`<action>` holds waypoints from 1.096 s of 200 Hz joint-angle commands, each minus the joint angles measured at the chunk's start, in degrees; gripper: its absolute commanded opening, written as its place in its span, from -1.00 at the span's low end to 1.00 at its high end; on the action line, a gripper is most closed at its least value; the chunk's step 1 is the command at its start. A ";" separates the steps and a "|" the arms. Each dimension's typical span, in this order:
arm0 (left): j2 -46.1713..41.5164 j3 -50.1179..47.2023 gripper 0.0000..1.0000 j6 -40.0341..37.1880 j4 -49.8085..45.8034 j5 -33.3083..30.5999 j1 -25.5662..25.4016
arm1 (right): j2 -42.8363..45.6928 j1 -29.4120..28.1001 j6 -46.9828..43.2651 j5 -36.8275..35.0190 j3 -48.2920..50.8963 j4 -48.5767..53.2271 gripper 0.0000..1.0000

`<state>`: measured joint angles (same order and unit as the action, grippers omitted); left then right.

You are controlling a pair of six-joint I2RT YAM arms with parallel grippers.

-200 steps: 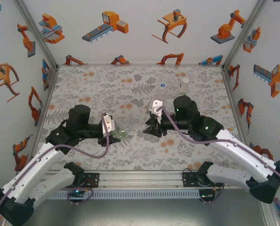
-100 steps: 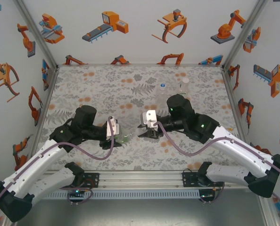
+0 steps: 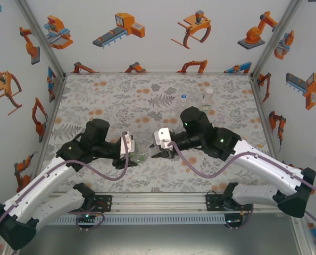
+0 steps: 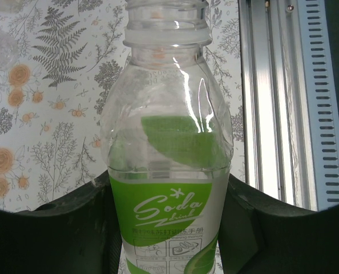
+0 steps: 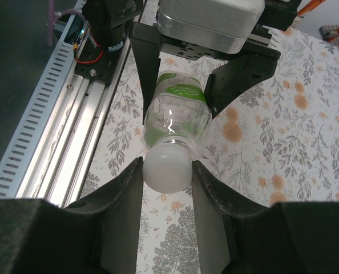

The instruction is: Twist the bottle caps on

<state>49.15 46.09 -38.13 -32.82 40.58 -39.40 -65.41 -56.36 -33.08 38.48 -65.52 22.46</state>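
Observation:
The green-label bottle (image 4: 168, 188) is held off the table, tilted with its mouth raised, by my left gripper (image 4: 166, 234), whose dark fingers (image 4: 67, 231) press both sides of its label. Its neck points toward the right arm. My right gripper (image 5: 167, 171) is shut on a whitish round cap (image 5: 167, 166), which sits right at the mouth of the green-label bottle (image 5: 175, 111). In the top view the left gripper (image 3: 131, 154) and right gripper (image 3: 157, 154) meet mid-table with the bottle (image 3: 141, 155) between them. I cannot tell whether the cap is engaged on the threads.
Two more clear bottles stand upright at the back: one with a blue cap (image 3: 184, 100) and one further right (image 3: 208, 95). The aluminium rail (image 5: 55, 131) runs along the near table edge, close to the held bottle.
My right gripper has travelled left with the cap until it meets the bottle's mouth. The left arm first shifted right a little with the bottle, then held still.

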 commanded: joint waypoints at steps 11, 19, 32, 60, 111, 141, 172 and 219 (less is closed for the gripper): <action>-0.71 1.82 -0.86 -1.23 -0.66 3.40 -0.26 | -0.34 -0.51 -1.55 1.36 -1.46 -0.75 -0.84; -0.79 1.80 -0.86 -1.23 -0.67 3.60 -0.32 | -0.34 -0.59 -1.55 1.20 -1.38 -0.91 -0.84; -0.83 1.82 -0.86 -1.21 -0.62 4.30 -0.29 | -0.42 -0.68 -1.55 1.55 -1.45 -1.09 -0.84; -1.63 1.73 -0.86 -1.61 -0.67 6.06 -0.33 | -0.69 -0.84 -2.05 1.80 -1.41 -0.94 -0.84; -2.03 1.56 -0.87 -1.93 -0.67 7.68 -0.30 | -0.06 -1.21 -2.60 -0.98 -1.17 -1.03 -0.85; -2.04 1.55 -0.88 -1.84 -0.63 7.85 -0.25 | 0.12 -1.47 -2.66 -1.57 -1.32 -1.28 -0.85; -2.38 1.60 -0.90 -1.90 -0.67 8.39 -0.26 | -0.07 -1.69 -2.63 -2.41 -1.14 -1.50 -0.85; -2.29 1.63 -0.92 -1.95 -0.62 8.96 -0.32 | -0.20 -1.83 -2.93 1.18 -0.86 -1.93 -0.85</action>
<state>47.81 46.09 -38.20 -34.35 44.45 -39.33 -65.45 -57.98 -34.52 38.20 -65.54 22.02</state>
